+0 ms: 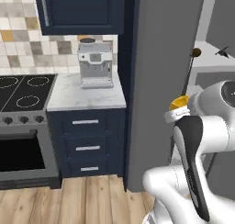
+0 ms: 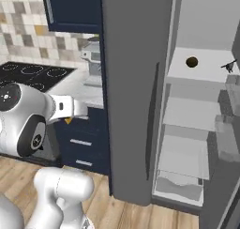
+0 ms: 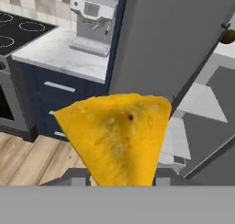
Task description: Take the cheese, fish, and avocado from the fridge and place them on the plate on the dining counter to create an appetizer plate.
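cheese in hand, clear of the fridge

the risk i saw from here was losing the small yellow-orange wedge of cheese (image 3: 117, 136) on the way to the dining counter. i judged my hold to be only at its narrow lower end, so a quick swing of the arm or a bump against the tall grey fridge (image 1: 160, 81) beside me could have twisted the wedge out and dropped it on the pale wooden plank floor (image 1: 96, 195). a wedge tapers, so it could also have slid out if the squeeze was light.

my fingers (image 3: 120, 179) were partly closed and clenched on the cheese; it filled the middle of the hand view, wide edge up, point down between the tips. in the left base view a bit of yellow showed at the end of my white arm, just beside the fridge wall.

the dark rounded avocado (image 2: 191, 62) sat on an upper pale grey shelf inside the fridge, well apart from me. a silver coffee machine (image 1: 95, 64) stood on the marble tabletop (image 1: 82, 97) to the left.
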Available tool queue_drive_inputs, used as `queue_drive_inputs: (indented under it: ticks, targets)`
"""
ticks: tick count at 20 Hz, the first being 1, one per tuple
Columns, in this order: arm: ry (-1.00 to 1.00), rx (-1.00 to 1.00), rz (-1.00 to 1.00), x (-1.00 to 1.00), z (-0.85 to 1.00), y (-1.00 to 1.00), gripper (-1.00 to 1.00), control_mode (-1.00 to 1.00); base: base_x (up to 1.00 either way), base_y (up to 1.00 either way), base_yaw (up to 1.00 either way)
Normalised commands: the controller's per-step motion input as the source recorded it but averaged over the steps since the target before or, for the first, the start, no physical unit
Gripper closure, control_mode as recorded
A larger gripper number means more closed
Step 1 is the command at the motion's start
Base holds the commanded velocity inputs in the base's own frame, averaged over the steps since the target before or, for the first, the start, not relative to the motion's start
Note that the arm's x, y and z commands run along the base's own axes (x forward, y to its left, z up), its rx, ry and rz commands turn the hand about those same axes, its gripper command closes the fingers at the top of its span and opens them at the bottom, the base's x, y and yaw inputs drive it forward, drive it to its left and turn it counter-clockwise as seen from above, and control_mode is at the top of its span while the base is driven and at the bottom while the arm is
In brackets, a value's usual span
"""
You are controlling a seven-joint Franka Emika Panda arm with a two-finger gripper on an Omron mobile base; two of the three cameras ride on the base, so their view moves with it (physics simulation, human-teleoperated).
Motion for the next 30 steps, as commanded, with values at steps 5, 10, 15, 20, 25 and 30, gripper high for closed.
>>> queue_drive_inputs:
  ticks: [5,10,15,20,25,30]
  targets:
    - [0.0,0.0,0.0,0.0,0.0,0.0,1.0,1.0,-0.19,0.43,0.71]
    - [0.0,0.0,0.0,0.0,0.0,0.0,1.0,1.0,-0.01,0.24,0.92]
    - [0.0,0.0,0.0,0.0,0.0,0.0,1.0,1.0,0.0,0.21,0.97]
    - [0.0,0.0,0.0,0.0,0.0,0.0,1.0,1.0,0.01,0.12,0.99]
    - [0.0,0.0,0.0,0.0,0.0,0.0,1.0,1.0,0.53,0.02,0.89]
    - [0.0,0.0,0.0,0.0,0.0,0.0,1.0,1.0,0.89,-0.11,0.8]
